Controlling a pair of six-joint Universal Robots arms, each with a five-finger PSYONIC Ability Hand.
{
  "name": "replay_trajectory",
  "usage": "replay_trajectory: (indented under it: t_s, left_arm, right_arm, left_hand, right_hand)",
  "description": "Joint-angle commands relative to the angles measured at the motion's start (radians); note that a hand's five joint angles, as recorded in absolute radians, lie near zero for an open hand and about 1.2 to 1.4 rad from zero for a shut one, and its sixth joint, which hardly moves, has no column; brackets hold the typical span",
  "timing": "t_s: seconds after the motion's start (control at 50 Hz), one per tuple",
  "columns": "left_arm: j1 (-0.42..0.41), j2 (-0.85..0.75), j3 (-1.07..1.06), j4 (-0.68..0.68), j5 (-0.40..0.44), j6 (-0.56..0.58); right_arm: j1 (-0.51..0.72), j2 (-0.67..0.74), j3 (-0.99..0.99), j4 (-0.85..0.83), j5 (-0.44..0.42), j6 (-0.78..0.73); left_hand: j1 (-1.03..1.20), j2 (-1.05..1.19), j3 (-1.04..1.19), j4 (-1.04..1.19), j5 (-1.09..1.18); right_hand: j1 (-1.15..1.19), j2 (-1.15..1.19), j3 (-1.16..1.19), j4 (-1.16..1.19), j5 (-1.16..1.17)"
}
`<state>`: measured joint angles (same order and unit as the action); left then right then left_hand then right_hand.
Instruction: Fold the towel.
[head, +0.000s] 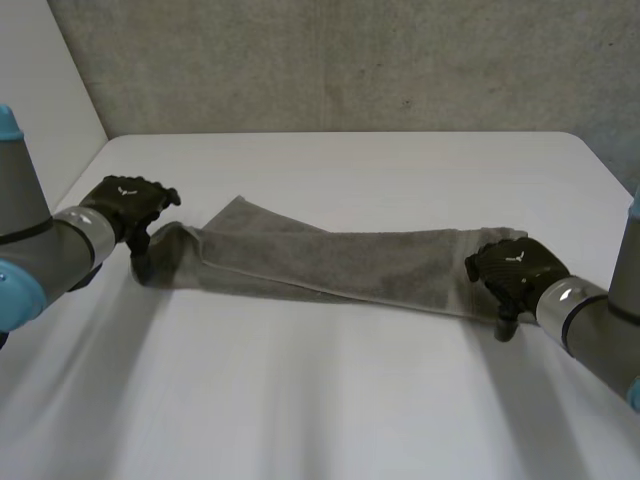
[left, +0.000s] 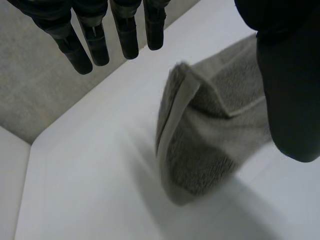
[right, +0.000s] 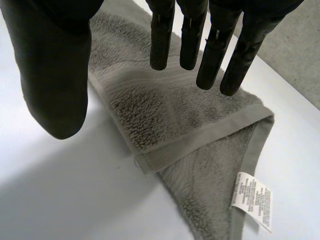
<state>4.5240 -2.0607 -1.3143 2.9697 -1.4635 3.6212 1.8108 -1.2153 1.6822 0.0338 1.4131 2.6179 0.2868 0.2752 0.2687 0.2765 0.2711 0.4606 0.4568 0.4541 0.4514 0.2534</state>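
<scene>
While the towel (head: 330, 260) spans the table (head: 350, 400), left hand (head: 130, 205) and right hand (head: 515, 268) hover straight-fingered, empty.

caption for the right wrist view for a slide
Right hand open over the folded grey towel end, its white label showing.

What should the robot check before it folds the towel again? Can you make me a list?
1. Towel lies as a long strip on the table: ok.
2. Left hand is at one end of the towel: ok.
3. Left hand has a grip: not ok. Its fingers are straight and hold nothing.
4. Right hand is at the other end: ok.
5. Right hand has a grip: not ok. Its fingers are straight above the cloth.
6. Layers line up at the right hand's end: not ok. The lower corner with the label sticks out past the top layer.
</scene>
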Motion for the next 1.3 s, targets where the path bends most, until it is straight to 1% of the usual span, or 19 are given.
replay_trajectory:
  t_s: [0.02,0.12,0.26,0.3,0.36,0.4,0.42,0.46,0.48,0.56,0.86,0.88,0.9,0.92,0.96,0.98,1.0,1.3]
  left_arm:
    - [0.009,-0.062,-0.023,0.075,-0.006,0.043]
    - [0.009,-0.104,-0.019,0.127,-0.015,0.063]
    - [0.009,-0.141,-0.011,0.164,-0.015,0.080]
    - [0.009,-0.154,-0.008,0.181,-0.015,0.080]
    - [0.009,-0.161,-0.006,0.193,-0.015,0.080]
    - [0.009,-0.170,-0.003,0.218,-0.015,0.082]
    - [0.009,-0.170,-0.003,0.218,-0.015,0.082]
    - [0.009,-0.176,0.003,0.241,-0.018,0.083]
    - [0.009,-0.176,0.003,0.241,-0.018,0.083]
    - [0.007,-0.180,0.012,0.258,-0.018,0.083]
    - [0.007,-0.223,0.050,0.255,-0.020,0.085]
    - [0.007,-0.226,0.055,0.253,-0.020,0.085]
    - [0.007,-0.228,0.059,0.253,-0.020,0.085]
    - [0.007,-0.228,0.060,0.253,-0.020,0.085]
    - [0.007,-0.231,0.063,0.255,-0.020,0.085]
    - [0.007,-0.231,0.063,0.255,-0.020,0.085]
    - [0.007,-0.231,0.064,0.255,-0.020,0.085]
    - [0.004,-0.214,0.064,0.250,-0.017,0.080]
  right_arm:
    - [0.004,0.054,0.051,-0.141,0.012,-0.002]
    - [0.005,0.105,0.054,-0.213,0.020,-0.006]
    - [0.007,0.118,0.068,-0.290,0.020,-0.009]
    - [0.009,0.122,0.077,-0.334,0.020,-0.022]
    - [0.010,0.123,0.080,-0.354,0.021,-0.030]
    - [0.010,0.125,0.080,-0.385,0.023,-0.048]
    - [0.010,0.125,0.080,-0.385,0.023,-0.048]
    - [0.007,0.135,0.076,-0.400,0.023,-0.059]
    - [0.007,0.135,0.076,-0.400,0.023,-0.059]
    - [0.004,0.138,0.065,-0.404,0.021,-0.061]
    - [0.001,0.168,0.050,-0.404,0.023,-0.067]
    - [0.001,0.166,0.047,-0.404,0.023,-0.067]
    - [-0.001,0.161,0.044,-0.402,0.024,-0.067]
    - [-0.001,0.161,0.044,-0.402,0.024,-0.067]
    - [-0.001,0.152,0.042,-0.402,0.023,-0.067]
    - [-0.001,0.152,0.042,-0.402,0.023,-0.067]
    - [-0.002,0.149,0.042,-0.402,0.023,-0.065]
    - [-0.008,0.042,0.039,-0.394,0.026,-0.056]
  left_hand:
    - [-0.059,-0.047,-0.040,-0.048,-0.217]
    - [-0.059,-0.047,-0.041,-0.048,-0.217]
    - [-0.059,-0.047,-0.041,-0.048,-0.217]
    - [-0.056,-0.044,-0.038,-0.045,-0.215]
    - [-0.056,-0.044,-0.038,-0.045,-0.215]
    - [-0.056,-0.044,-0.038,-0.045,-0.215]
    - [-0.056,-0.044,-0.038,-0.045,-0.215]
    - [-0.053,-0.041,-0.035,-0.042,-0.212]
    - [-0.053,-0.041,-0.035,-0.042,-0.212]
    - [-0.050,-0.038,-0.032,-0.040,-0.209]
    - [-0.044,-0.032,-0.026,-0.034,-0.203]
    - [-0.041,-0.029,-0.023,-0.031,-0.200]
    - [-0.041,-0.029,-0.023,-0.031,-0.200]
    - [-0.041,-0.029,-0.023,-0.031,-0.200]
    - [-0.038,-0.026,-0.020,-0.028,-0.197]
    - [-0.038,-0.026,-0.020,-0.028,-0.197]
    - [-0.035,-0.024,-0.017,-0.025,-0.194]
    - [0.024,0.035,0.042,0.034,-0.135]
  right_hand:
    - [-0.015,-0.011,-0.008,-0.005,0.018]
    - [-0.012,-0.008,-0.005,-0.002,0.021]
    - [-0.006,-0.002,0.001,0.003,0.027]
    - [0.044,0.048,0.050,0.053,0.077]
    - [0.088,0.092,0.095,0.097,0.121]
    - [0.176,0.180,0.182,0.185,0.208]
    - [0.176,0.180,0.183,0.185,0.209]
    - [0.279,0.282,0.285,0.288,0.311]
    - [0.279,0.283,0.286,0.288,0.312]
    - [0.399,0.403,0.405,0.408,0.432]
    - [0.420,0.424,0.426,0.429,0.453]
    - [0.481,0.485,0.487,0.490,0.514]
    - [0.589,0.593,0.596,0.598,0.622]
    - [0.590,0.594,0.597,0.599,0.623]
    - [0.856,0.860,0.862,0.865,0.889]
    - [0.857,0.861,0.864,0.867,0.890]
    - [0.935,0.939,0.941,0.944,0.968]
    - [0.936,0.939,0.942,0.945,0.968]
